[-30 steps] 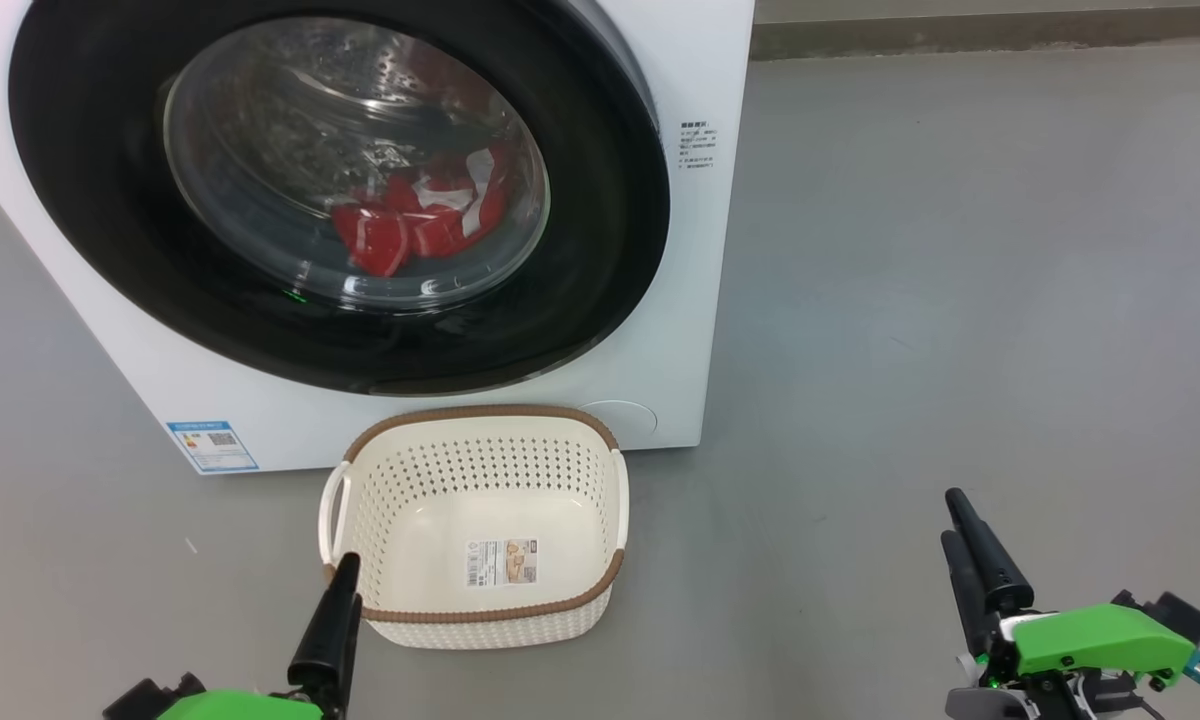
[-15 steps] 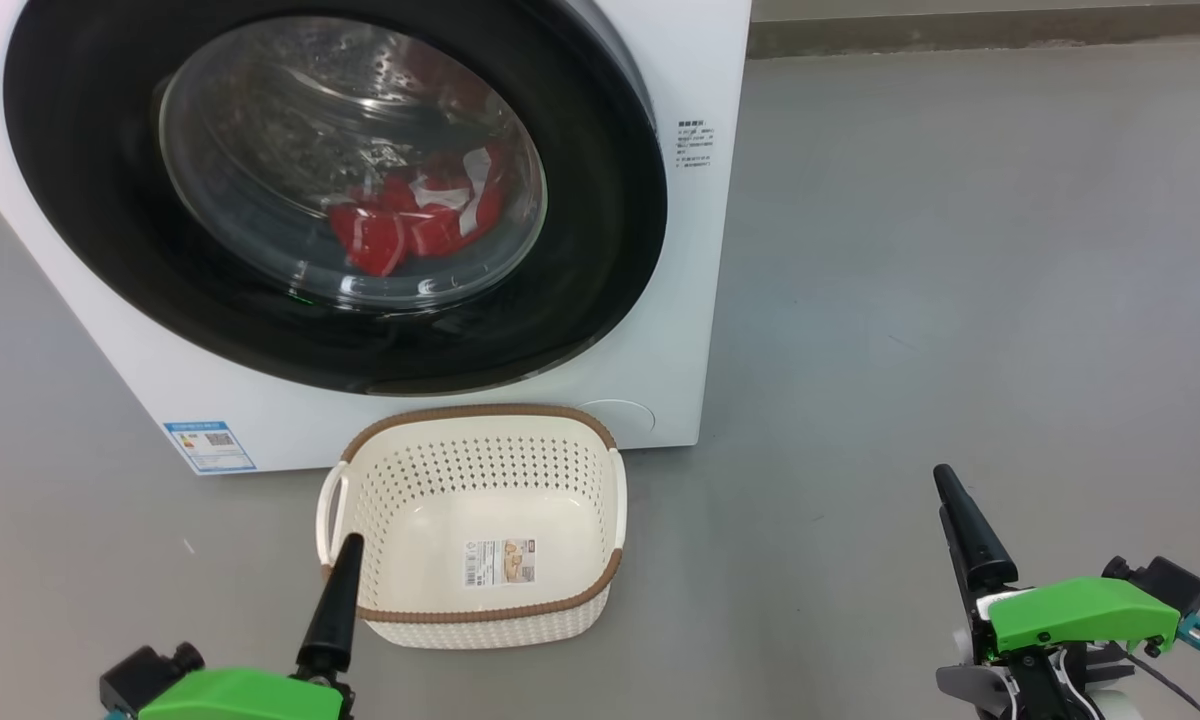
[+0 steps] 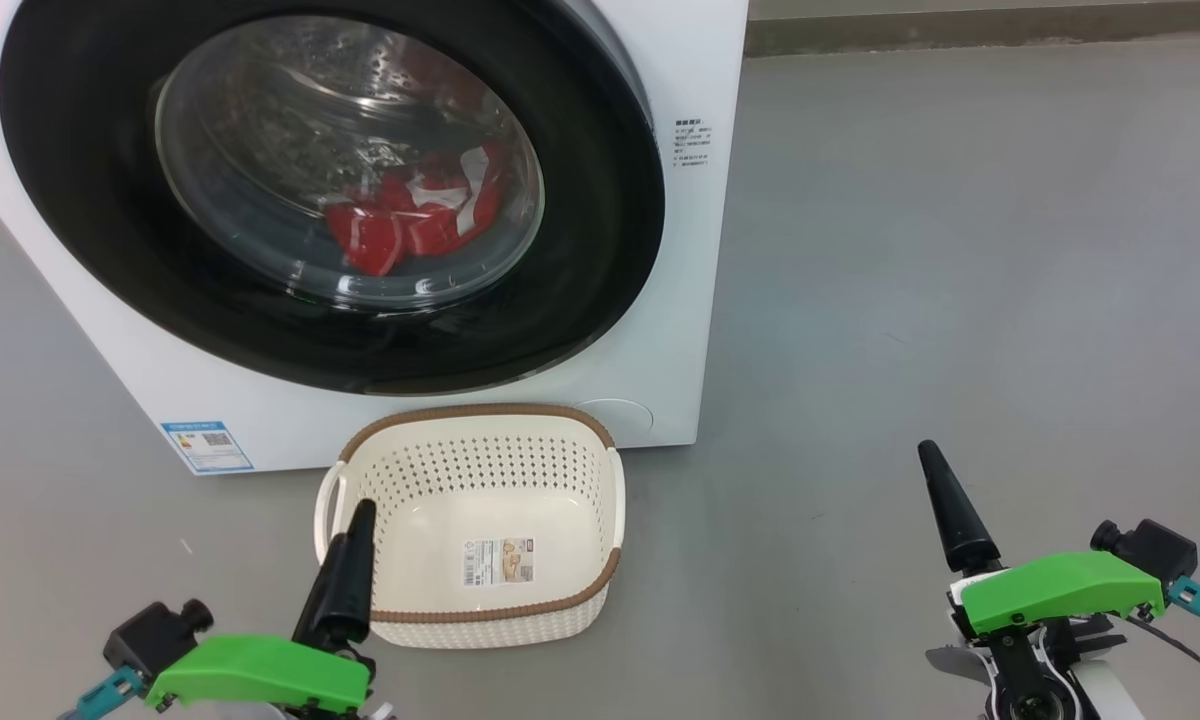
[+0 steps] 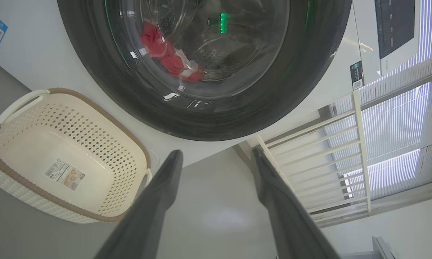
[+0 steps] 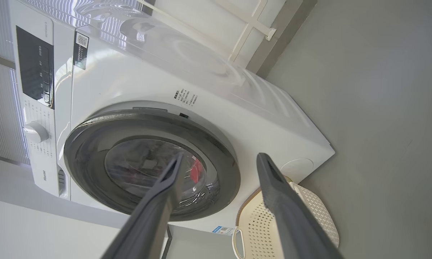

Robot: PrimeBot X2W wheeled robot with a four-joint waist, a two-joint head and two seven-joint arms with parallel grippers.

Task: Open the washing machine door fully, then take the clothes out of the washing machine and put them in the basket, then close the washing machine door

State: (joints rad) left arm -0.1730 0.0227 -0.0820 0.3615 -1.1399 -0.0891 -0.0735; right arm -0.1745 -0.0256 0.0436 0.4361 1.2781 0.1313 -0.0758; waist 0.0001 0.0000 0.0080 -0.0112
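The white washing machine (image 3: pixel 680 300) stands ahead with the washing machine door (image 3: pixel 580 230) slightly ajar, its black rim ringing the glass bowl. Behind the glass lie the clothes (image 3: pixel 410 225), red with white patches. The cream basket (image 3: pixel 480 410) sits on the floor against the machine's front, holding nothing but a paper label. My left gripper (image 3: pixel 352 525) hovers over the basket's near-left corner, open and holding nothing. My right gripper (image 3: pixel 928 455) is open above bare floor to the right. The left wrist view shows open fingers (image 4: pixel 216 153) below the door (image 4: pixel 302 72), clothes (image 4: pixel 162 50) and basket (image 4: pixel 104 115).
Grey floor (image 3: pixel 960 300) stretches wide to the machine's right, up to a wall skirting (image 3: pixel 960 35). A blue label (image 3: pixel 207 446) marks the machine's lower left corner. The right wrist view looks between open fingers (image 5: pixel 219 156) at the door (image 5: pixel 86 144) and a control knob (image 5: pixel 36 131).
Both grippers have risen in the head view, the right one moving up and slightly left. The left one's green body has come further into view. Door, clothes and basket are unmoved.
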